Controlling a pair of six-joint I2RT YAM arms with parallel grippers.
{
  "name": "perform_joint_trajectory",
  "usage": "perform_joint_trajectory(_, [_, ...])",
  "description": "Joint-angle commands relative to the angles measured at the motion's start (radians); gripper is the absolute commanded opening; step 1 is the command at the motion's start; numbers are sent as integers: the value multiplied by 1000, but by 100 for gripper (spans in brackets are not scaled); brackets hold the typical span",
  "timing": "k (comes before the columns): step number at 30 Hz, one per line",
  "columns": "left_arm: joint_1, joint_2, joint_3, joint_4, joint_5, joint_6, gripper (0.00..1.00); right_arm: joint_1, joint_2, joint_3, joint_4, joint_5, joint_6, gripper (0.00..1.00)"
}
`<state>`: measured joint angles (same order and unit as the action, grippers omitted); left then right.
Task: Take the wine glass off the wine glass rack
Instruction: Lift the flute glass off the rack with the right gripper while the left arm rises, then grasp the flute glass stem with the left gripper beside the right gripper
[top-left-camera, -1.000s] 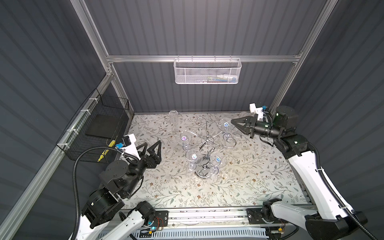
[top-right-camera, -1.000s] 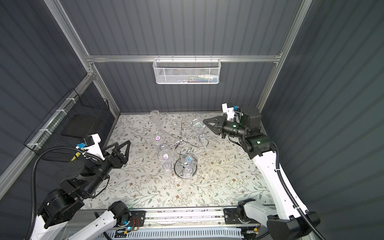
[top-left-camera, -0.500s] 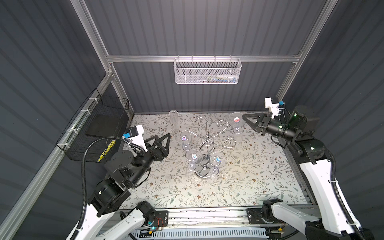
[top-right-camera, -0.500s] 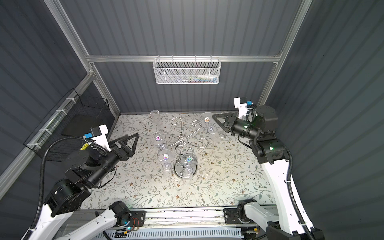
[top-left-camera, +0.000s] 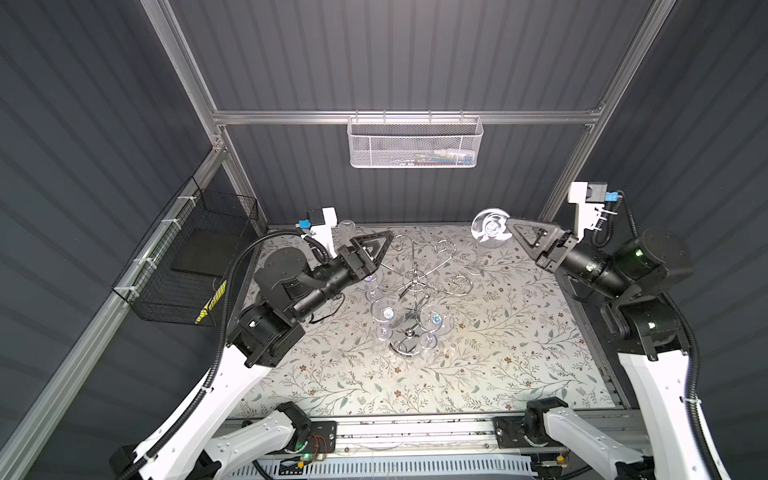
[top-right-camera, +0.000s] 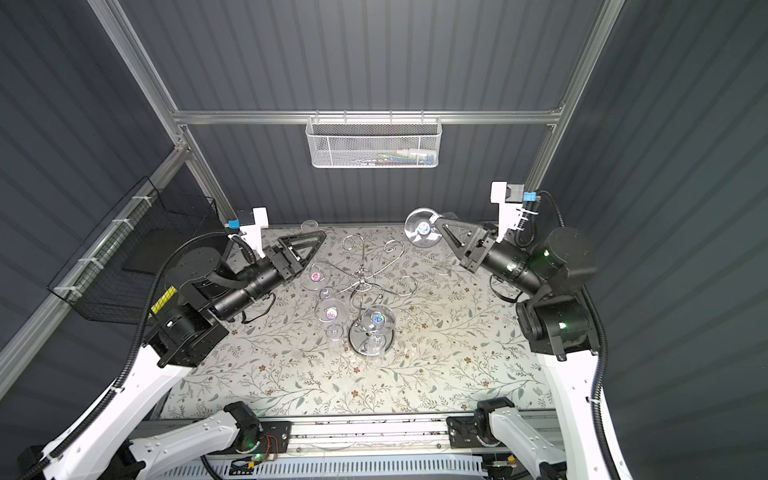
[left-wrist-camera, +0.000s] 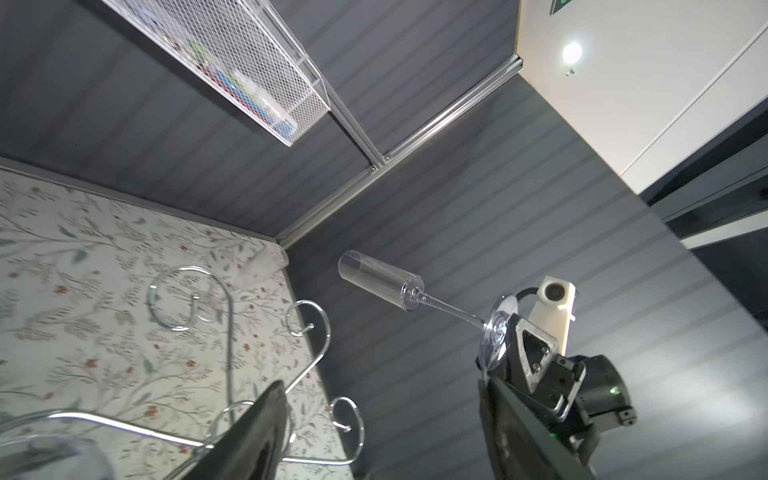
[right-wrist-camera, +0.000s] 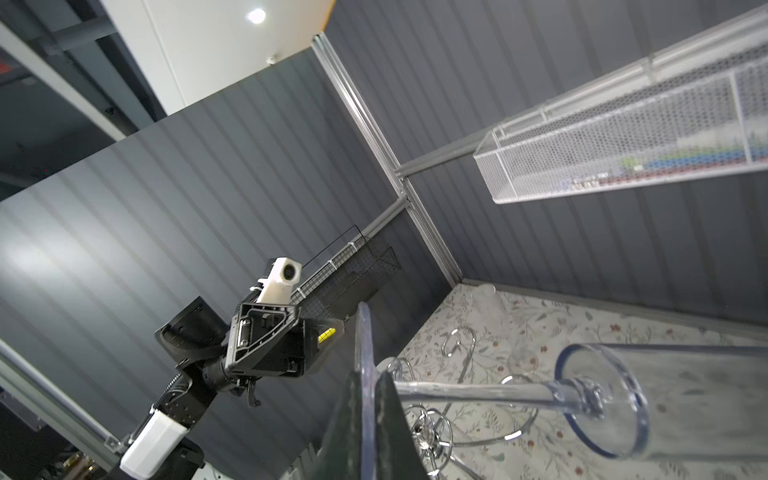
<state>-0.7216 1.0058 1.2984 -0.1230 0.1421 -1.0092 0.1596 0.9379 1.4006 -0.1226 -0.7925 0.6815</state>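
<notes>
The right pincer (top-left-camera: 512, 227) is pinched tight on the flat round foot of a clear, tall, thin wine glass (top-left-camera: 491, 228). The right wrist view shows the edge of the foot squeezed between the two dark fingers (right-wrist-camera: 386, 419), with the long stem (right-wrist-camera: 478, 392) sticking straight out from them. The glass is up in the air over the back right part of the counter (top-left-camera: 498, 353), which has a flowery cloth on it. In both top views its round foot faces the camera. The glass is off the rack and well apart from it.

The shiny silver wire wine glass rack (top-left-camera: 413, 276) stands in the middle of the counter on its round mirror base (top-right-camera: 372, 338). Its curly arms spread out from the middle post. More clear glasses (top-left-camera: 387, 313) hang from the arms on the near side.

The left pincer (top-left-camera: 384, 249) is spread wide and holds nothing. It hangs just beside the left side of the rack, close to a curly arm (left-wrist-camera: 228, 332).

A white mesh basket (top-left-camera: 415, 145) hangs on the back wall. A black wire basket (top-left-camera: 187, 257) hangs on the left wall.
</notes>
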Motion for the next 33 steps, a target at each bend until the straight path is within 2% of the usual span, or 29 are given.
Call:
perform_joint_trajectory(1, [-4, 39, -9, 188, 126, -208, 75, 0, -27, -45, 259, -94, -90, 0])
perform_joint_trajectory(4, [-4, 75, -45, 335, 168, -338, 75, 1, -48, -120, 452, -147, -80, 0])
perform_joint_trajectory(8, [-4, 115, -25, 386, 213, -399, 75, 14, -42, -153, 564, -236, -102, 0])
perform_joint_trajectory(16, [-41, 210, 0, 530, 281, -544, 75, 101, -17, -169, 583, -266, -248, 0])
perform_joint_trajectory(22, [-72, 261, 23, 568, 311, -548, 75, 171, 20, -161, 588, -273, -332, 0])
perform_joint_trajectory(33, [-137, 317, 38, 712, 337, -561, 72, 212, 63, -167, 627, -297, -377, 0])
